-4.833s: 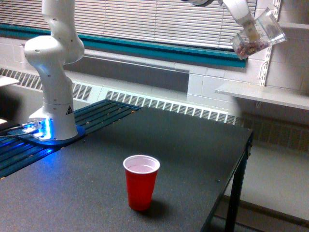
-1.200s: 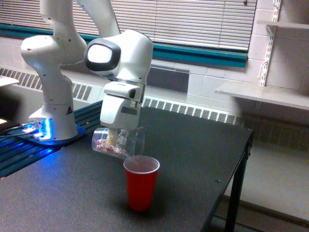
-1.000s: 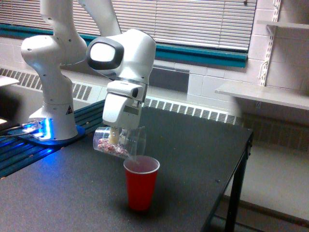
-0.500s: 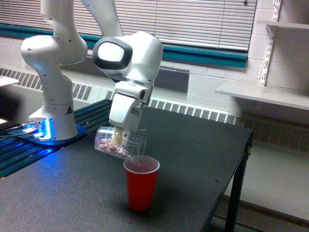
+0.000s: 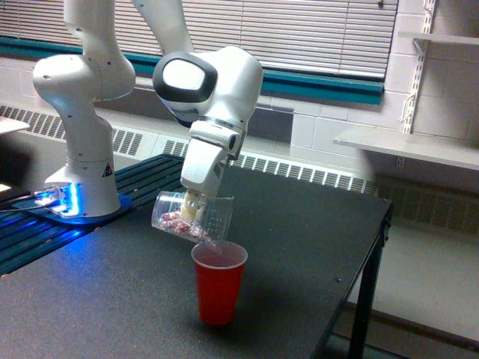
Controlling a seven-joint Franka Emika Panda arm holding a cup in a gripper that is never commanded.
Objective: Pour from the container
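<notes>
Right now the gripper (image 5: 194, 209) is clamped on the tumbler (image 5: 191, 218), which lies nearly on its side. Its long axis runs 10-to-4 o'clock, mouth at 4, directly over the red cup (image 5: 218, 281) rim; pieces sit along the lower wall.

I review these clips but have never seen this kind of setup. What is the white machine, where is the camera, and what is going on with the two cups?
The white machine is a robot arm, bolted at its base to a dark table. The pictures come from a camera off the arm, looking at the scene from outside. The gripper at the arm's end holds a clear tumbler, tipped on its side, with small pinkish pieces inside. Its mouth is right above a red cup standing upright on the table, so it appears to be pouring the pieces in.
</notes>
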